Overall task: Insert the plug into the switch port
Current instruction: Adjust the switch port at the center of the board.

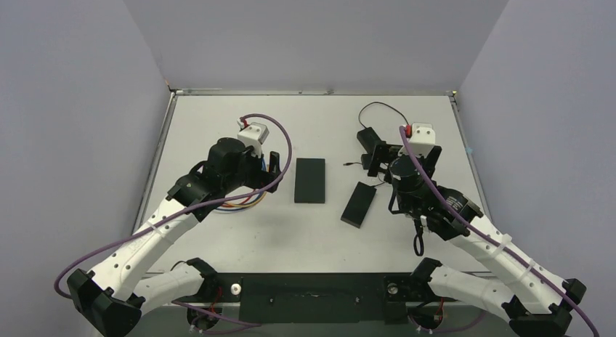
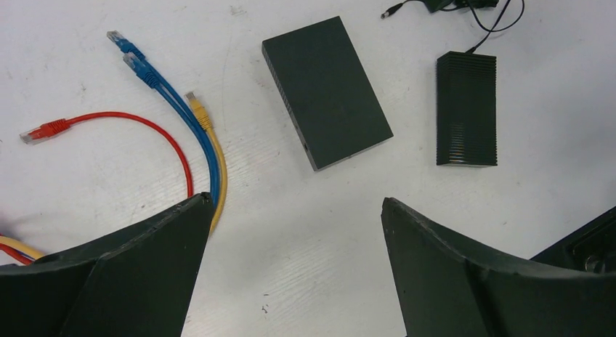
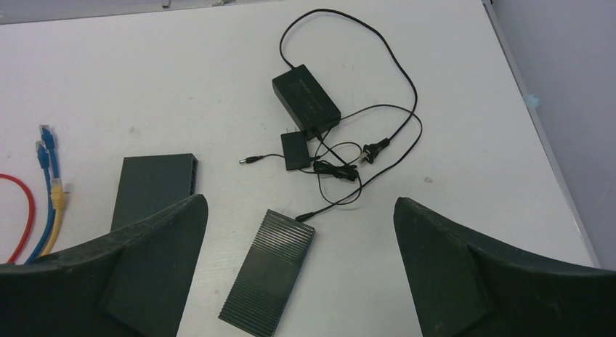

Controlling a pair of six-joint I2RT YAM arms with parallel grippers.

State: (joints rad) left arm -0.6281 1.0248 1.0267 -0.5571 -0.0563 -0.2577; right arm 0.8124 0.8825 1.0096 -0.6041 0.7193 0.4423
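The left fingers (image 2: 138, 271) stood wide apart, empty, and the right fingers (image 3: 131, 271) likewise. Ahead of the left gripper (image 2: 296, 202) the switch (image 2: 327, 90) lay flat on the table (image 2: 305, 264); the red plug (image 2: 43, 130), blue plugs (image 2: 134, 61) and yellow plug (image 2: 197, 112) lay loose to its left. Ahead of the right gripper (image 3: 299, 200) lay a ribbed box (image 3: 269, 271), a barrel plug (image 3: 248, 161) beyond.

Light is even and diffuse from above. The white table (image 1: 240, 239) is bright with no glare, and only a faint, soft-edged shadow lies on it under the left arm (image 1: 156, 235). Both wrist views are sharp on the table. The left gripper (image 2: 296, 199) shows fingers (image 2: 131, 279) that are dark, nearly featureless and slightly soft. The walls (image 1: 73, 97) look dull grey-lilac.
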